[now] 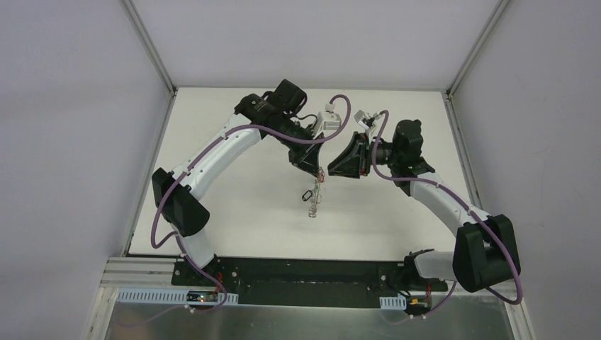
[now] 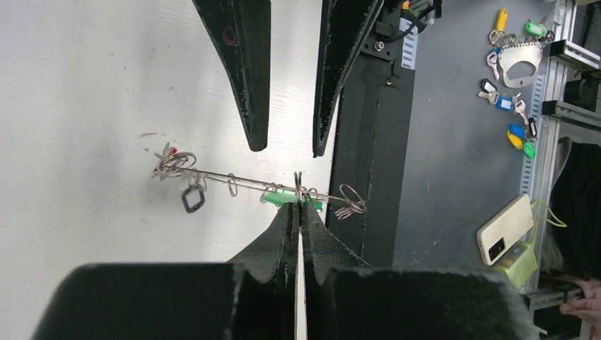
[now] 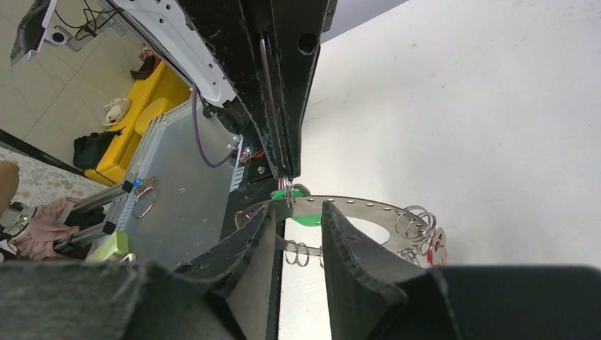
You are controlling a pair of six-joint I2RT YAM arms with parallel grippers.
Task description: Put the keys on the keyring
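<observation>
The left claw (image 2: 300, 207) was seen clamped shut on the rim of the keyring (image 3: 375, 207), which was held on edge above the white surface (image 2: 85, 85) between the two arms. The right claw (image 3: 298, 207) was held partly open with nothing gripped, its fingertips brought near that same rim but kept apart from it. A green-headed key (image 2: 282, 195) was hung beside the gripped spot, and a dark-headed key (image 2: 191, 200) and a red-headed key (image 2: 166, 150) were strung toward the ring's far end.
</observation>
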